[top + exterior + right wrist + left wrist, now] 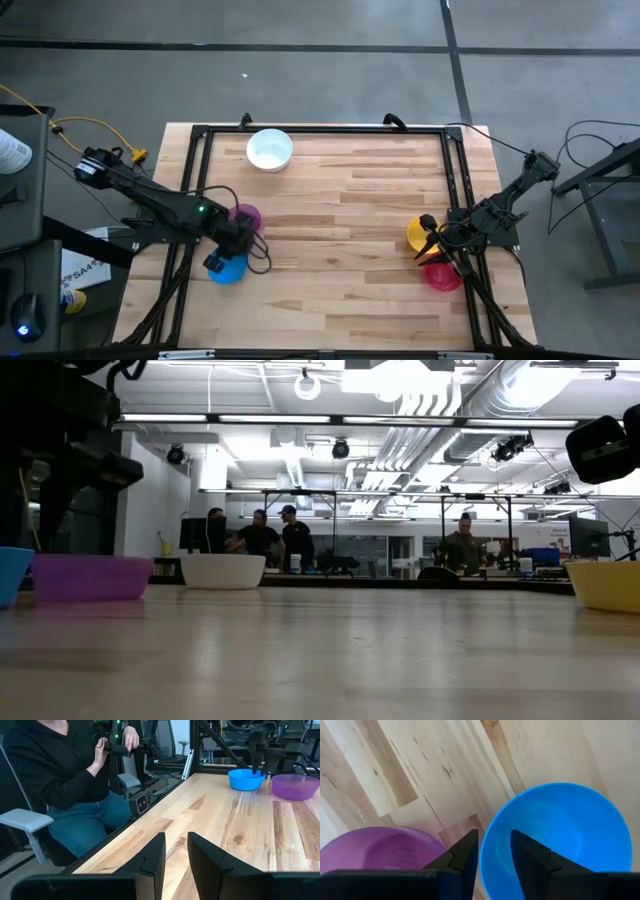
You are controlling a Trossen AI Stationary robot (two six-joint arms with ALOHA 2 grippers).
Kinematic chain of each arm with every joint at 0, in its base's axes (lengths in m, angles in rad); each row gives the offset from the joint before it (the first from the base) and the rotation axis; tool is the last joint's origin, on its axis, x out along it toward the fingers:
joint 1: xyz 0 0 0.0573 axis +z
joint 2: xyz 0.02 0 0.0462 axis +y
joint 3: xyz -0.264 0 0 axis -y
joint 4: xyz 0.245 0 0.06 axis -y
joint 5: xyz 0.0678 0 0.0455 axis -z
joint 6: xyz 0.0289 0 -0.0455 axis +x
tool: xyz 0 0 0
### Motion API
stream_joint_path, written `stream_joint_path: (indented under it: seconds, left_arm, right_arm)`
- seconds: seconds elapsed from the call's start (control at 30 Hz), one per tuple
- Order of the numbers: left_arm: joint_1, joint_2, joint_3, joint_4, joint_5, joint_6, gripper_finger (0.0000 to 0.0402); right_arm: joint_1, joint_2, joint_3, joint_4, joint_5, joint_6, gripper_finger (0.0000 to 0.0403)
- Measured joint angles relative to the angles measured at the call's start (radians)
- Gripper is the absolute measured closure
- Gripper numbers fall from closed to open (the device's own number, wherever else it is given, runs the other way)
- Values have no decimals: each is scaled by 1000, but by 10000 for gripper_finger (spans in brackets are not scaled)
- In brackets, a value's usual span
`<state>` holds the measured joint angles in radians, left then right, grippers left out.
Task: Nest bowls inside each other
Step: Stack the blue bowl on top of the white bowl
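Our left tool (492,857) straddles the near rim of the round blue plastic bowl (560,835), fingers parted, with the purple plastic bowl (380,850) just beside it. Our right tool (175,855) hovers, fingers parted, empty, well apart from the blue bowl across the wooden desk (340,250).

Bright overhead ceiling lights (300,418), soft shadows, blurred near tabletop (320,660).

Bowls – white (269,150), purple (246,216), blue (227,268), yellow (420,235), red-pink (441,275).
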<state>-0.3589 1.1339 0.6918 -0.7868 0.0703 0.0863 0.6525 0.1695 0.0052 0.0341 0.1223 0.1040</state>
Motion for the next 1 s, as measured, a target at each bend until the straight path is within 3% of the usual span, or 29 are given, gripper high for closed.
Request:
stream_joint_path:
  seconds: [0.43,1.0]
  left_arm:
    - [-1,97,0,23,24,23,286]
    - [-1,97,0,22,23,29,286]
  right_arm:
    - [0,0,0,0,0,0,327]
    - [0,0,0,0,1,0,327]
